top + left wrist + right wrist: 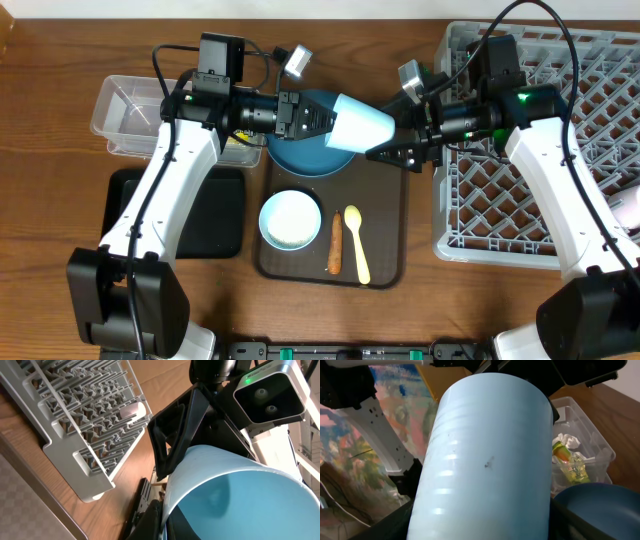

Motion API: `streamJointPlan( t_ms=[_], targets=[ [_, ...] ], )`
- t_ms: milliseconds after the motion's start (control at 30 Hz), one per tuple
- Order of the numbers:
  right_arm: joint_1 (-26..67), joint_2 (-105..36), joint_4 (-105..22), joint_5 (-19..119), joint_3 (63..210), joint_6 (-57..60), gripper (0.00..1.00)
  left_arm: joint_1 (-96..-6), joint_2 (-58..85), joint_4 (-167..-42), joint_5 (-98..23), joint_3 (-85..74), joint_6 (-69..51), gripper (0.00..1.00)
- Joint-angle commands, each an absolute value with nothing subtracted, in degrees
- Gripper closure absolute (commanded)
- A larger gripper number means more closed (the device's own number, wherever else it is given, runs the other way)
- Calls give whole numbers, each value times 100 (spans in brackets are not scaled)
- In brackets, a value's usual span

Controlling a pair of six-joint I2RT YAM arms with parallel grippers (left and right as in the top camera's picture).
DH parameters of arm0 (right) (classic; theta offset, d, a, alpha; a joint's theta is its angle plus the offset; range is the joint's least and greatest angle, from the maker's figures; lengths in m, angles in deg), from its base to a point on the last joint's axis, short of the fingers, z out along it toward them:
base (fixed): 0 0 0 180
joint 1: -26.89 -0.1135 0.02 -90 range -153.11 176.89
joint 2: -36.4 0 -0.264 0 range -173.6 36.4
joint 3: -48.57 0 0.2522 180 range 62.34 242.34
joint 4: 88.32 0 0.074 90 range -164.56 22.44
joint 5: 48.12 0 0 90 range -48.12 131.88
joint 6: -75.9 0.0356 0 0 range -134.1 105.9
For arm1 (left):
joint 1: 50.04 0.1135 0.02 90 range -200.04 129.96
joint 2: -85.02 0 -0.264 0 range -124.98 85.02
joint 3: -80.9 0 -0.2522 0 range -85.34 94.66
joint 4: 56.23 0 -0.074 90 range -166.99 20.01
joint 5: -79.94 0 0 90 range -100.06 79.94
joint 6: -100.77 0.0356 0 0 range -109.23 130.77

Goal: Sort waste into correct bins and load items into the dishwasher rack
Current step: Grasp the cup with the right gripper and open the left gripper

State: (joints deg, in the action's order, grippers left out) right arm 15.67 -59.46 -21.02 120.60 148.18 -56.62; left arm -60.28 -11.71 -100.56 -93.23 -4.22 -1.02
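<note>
Closest to us, the light blue cup [485, 460] hangs on its side in the air. The left fingers [312, 118] are clamped together on the wall at its open mouth. The right fingers [400, 153] stand apart on either side of the base end, and we cannot tell whether they already press on it.

We judge the cup light and rigid, probably plastic. It is a smooth, slightly tapered cylinder with a faint sheen and one small dark speck on its side. That smooth wall looks slippery, and the taper could let it slide out toward the narrow end. We would therefore grip squarely across the body near the base, or pinch the rim as the left side does.

Directly beneath the left fingers lies the dark blue plate [300, 160], glossy and probably heavier and breakable, on a dark brown serving tray [385, 230]. Farther below on that tray sit the pale bowl [291, 220], the thin orange-brown food stick [335, 245] and the pale yellow spoon [357, 245].

Beyond the left fingers, the clear tub [125, 105] holds crumpled white tissue [565, 442] and a yellow-green wrapper [570, 465], with the black tray [220, 215] beside it. Behind the right fingers the grey dishwasher rack [500, 220] rests on the wooden worktop [60, 140], a white-pink cup [132, 410] lying among its pegs.
</note>
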Motion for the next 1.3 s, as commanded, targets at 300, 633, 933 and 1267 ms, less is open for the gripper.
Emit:
streamJointPlan(
  t_ms=[300,633,933,1267],
  targets=[
    [1449,-5935,-2535,12491,14809,-5743,32,-6004,-1208,-10029,-9173,-381,-93,94],
    [1449,-5937,-2671,12488,14809,-5743,47,-6004,-1208,-10029,-9173,-381,-93,94],
    [1451,-5935,-2660,11806,14809,-5157,60,-6004,-1208,-10351,-7962,-381,-87,62],
    [1464,-5935,-2299,8320,14811,-3243,85,-5993,-1140,-11997,-4189,-381,-80,52]
  ],
)
